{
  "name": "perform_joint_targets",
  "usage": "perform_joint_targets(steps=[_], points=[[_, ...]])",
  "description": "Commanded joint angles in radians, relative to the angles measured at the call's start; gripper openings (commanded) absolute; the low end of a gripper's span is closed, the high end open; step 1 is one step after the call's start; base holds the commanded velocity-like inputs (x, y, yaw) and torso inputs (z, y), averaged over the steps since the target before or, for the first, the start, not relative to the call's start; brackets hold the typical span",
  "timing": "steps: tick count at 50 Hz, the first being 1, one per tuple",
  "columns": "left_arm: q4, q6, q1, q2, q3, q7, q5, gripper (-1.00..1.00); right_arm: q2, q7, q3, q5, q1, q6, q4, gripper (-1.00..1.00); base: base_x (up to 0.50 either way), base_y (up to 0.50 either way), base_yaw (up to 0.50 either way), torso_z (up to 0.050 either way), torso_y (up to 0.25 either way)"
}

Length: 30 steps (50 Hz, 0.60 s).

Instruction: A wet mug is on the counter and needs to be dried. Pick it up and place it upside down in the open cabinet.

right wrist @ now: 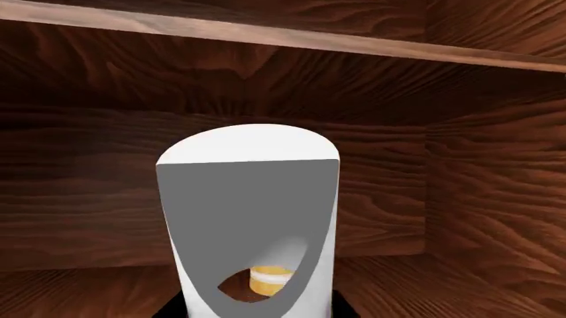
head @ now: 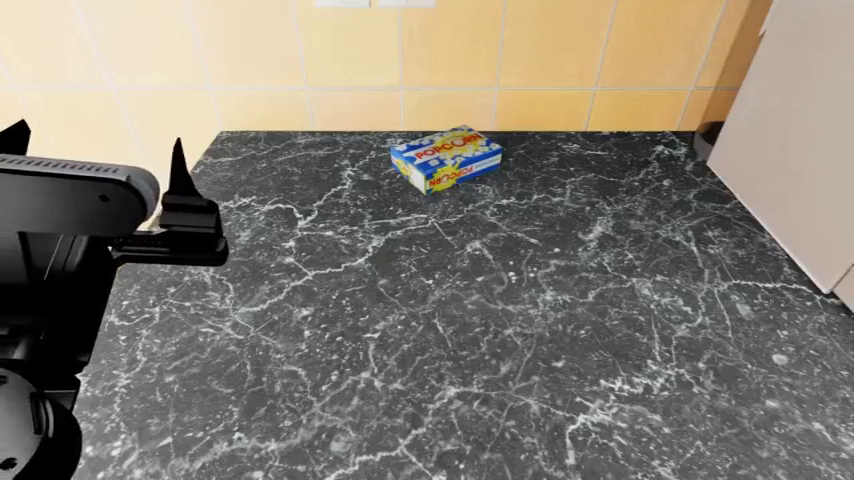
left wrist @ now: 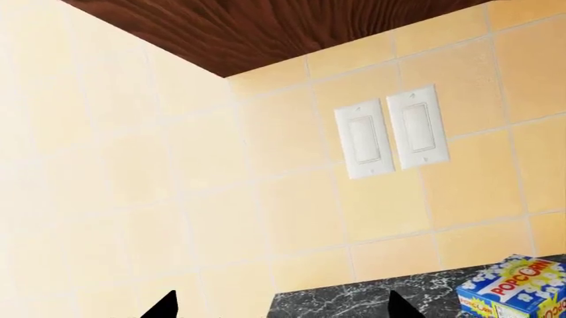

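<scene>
Right wrist view showed the plain white glossy mug (right wrist: 248,218) upright ahead of the right claw, inside the dark wooden cabinet (right wrist: 478,172); grip state unclear; left claw (left wrist: 281,306) spread, idle.

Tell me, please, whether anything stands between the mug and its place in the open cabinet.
The mug is inside the cabinet, with bare wood around it. One small orange-and-white item shows past its lower edge, deeper in; whether it blocks the spot is unclear.

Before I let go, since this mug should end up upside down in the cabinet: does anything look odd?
Nothing is spilled or damaged. The mug is inside the wooden cabinet; whether the right gripper holds it cannot be seen. The counter holds only the popcorn box.
</scene>
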Motion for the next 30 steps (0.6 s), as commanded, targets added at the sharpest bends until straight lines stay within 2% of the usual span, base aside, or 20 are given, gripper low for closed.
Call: perform_joint_targets(steps=[1,14,30], points=[[-0.015,0.001,0.009,0.017,0.0,0.0,0.0,1.0,-0.008,0.073,0.007,0.105,0.004,-0.047,0.077,-1.0,0.0,0.0,0.0,0.0,0.0],[-0.008,-0.001,0.003,0.031,-0.01,0.006,-0.013,1.0,-0.015,0.126,-0.038,0.198,0.004,-0.093,0.138,-1.0,0.0,0.0,0.0,0.0,0.001],[-0.032,0.012,0.02,0.049,-0.01,0.023,-0.017,1.0,-0.003,0.14,0.008,0.142,0.004,-0.203,0.29,-1.0,0.0,0.0,0.0,0.0,0.001]])
